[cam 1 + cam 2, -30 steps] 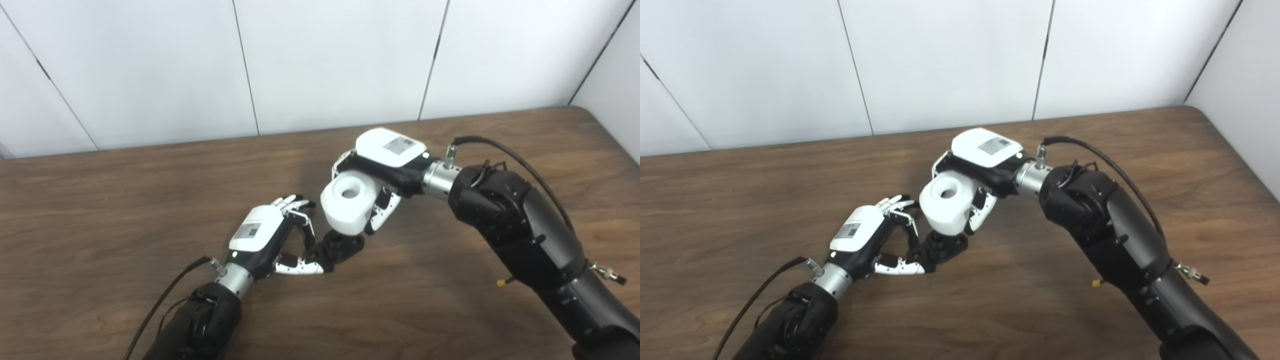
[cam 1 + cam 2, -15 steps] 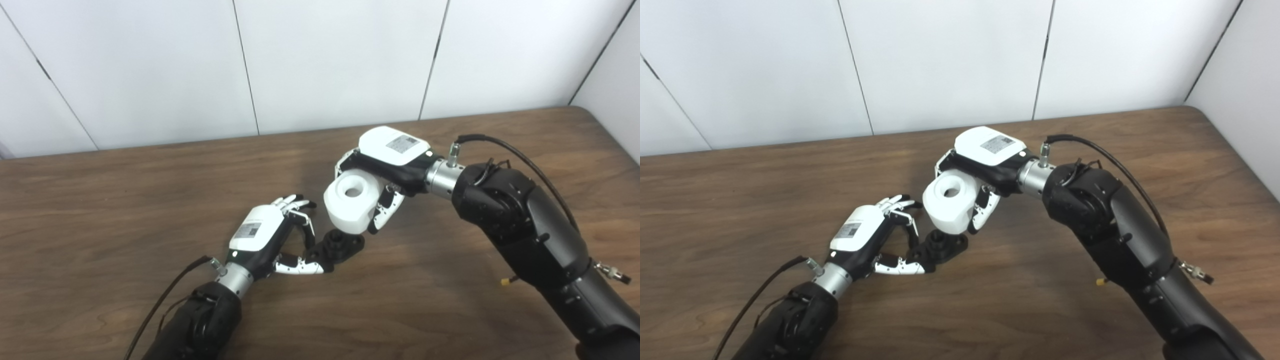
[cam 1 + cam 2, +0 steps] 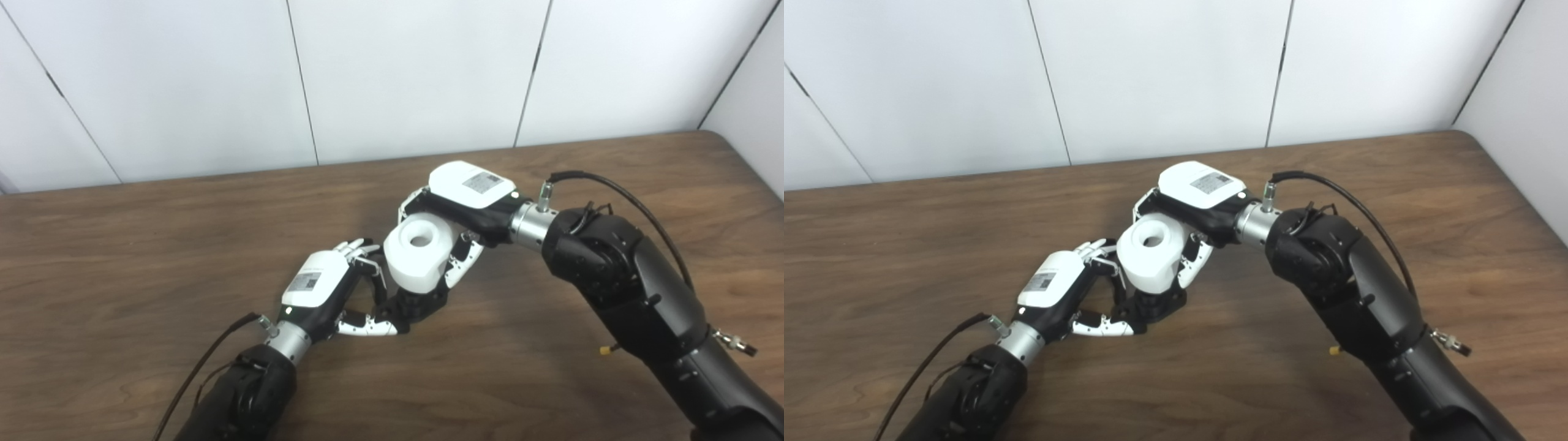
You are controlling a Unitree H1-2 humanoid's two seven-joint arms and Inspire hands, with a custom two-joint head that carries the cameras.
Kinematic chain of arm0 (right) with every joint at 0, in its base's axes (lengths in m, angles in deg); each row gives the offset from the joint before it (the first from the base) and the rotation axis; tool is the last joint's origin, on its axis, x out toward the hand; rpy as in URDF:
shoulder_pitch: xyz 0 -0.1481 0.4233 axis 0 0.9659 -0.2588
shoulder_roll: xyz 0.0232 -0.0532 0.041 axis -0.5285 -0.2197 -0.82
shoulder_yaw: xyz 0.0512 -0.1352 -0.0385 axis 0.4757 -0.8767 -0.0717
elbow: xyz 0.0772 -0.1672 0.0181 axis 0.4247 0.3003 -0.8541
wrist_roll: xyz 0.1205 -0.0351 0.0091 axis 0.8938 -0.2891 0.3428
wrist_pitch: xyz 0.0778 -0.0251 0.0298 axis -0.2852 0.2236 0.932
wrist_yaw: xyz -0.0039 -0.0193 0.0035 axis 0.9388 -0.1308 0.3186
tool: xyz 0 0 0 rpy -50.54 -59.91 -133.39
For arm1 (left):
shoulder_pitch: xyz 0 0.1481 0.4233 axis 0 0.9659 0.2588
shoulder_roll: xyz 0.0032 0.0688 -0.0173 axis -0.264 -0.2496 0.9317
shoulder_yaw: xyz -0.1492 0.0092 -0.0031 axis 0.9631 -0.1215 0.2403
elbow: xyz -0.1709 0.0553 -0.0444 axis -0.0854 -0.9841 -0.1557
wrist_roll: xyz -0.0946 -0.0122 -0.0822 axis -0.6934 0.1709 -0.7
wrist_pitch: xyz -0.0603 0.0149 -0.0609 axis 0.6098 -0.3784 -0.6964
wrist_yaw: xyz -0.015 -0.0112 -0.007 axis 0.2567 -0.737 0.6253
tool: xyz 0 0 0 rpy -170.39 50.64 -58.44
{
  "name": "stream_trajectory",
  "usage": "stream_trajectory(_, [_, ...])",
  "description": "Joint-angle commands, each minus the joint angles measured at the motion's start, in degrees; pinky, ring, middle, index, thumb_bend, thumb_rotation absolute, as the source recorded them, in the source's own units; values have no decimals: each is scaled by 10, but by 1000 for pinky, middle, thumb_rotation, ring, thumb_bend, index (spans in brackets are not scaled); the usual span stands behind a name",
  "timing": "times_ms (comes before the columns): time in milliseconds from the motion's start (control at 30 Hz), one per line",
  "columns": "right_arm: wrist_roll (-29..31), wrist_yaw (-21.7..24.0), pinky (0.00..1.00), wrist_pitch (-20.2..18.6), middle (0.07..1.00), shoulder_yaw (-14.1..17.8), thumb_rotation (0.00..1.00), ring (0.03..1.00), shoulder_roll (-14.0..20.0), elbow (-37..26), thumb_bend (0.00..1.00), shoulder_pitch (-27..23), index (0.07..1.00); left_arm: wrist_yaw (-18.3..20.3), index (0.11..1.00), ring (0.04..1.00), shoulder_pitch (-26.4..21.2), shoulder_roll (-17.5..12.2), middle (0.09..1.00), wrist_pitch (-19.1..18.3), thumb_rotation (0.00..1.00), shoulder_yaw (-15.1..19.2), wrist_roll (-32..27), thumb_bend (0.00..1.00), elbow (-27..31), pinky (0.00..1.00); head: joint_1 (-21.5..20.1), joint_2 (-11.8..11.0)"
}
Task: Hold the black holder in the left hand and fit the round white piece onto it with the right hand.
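The black holder (image 3: 416,305) rests on the wooden table (image 3: 122,257) near its middle, pinched at its left side by my left hand (image 3: 327,291). My right hand (image 3: 456,205) is shut on the round white piece (image 3: 415,252), which has a hole in its top face. The white piece sits directly over the holder and hides most of its post; only the holder's base shows below it. In the right eye view the white piece (image 3: 1150,256) covers the top of the holder (image 3: 1154,306), and I cannot tell whether it is seated.
White wall panels (image 3: 398,73) stand behind the table's far edge. A side wall (image 3: 753,122) closes the right corner. Black cables run along both forearms.
My right hand has carried the white piece left and down, from beside the holder to right over it. The left hand and holder have stayed put.
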Motion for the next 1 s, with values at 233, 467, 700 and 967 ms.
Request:
stream_trajectory(233, [-8, -8, 602, 3, 666, -7, 134, 659, -10, -18, 519, -7, 483, 54, 486, 934, 26, -16, 863, -35, 54, -13, 20, 523, -30, 918, 1, 3])
stream_trajectory(467, [-19, -13, 595, 19, 663, -19, 132, 664, -5, -11, 522, 3, 483, 63, 486, 937, 31, -20, 863, -44, 54, -11, 20, 523, -15, 922, 3, 6])
stream_trajectory(700, [-16, -12, 609, 27, 668, -24, 133, 678, 0, 0, 521, 10, 483, 61, 486, 939, 31, -19, 860, -39, 52, -7, 13, 523, -19, 937, 3, 5])
stream_trajectory(967, [-16, -22, 610, 45, 658, -31, 133, 659, 4, 12, 521, 16, 483, 65, 487, 942, 30, -17, 861, -43, 54, -8, 17, 523, -17, 941, 4, 5])
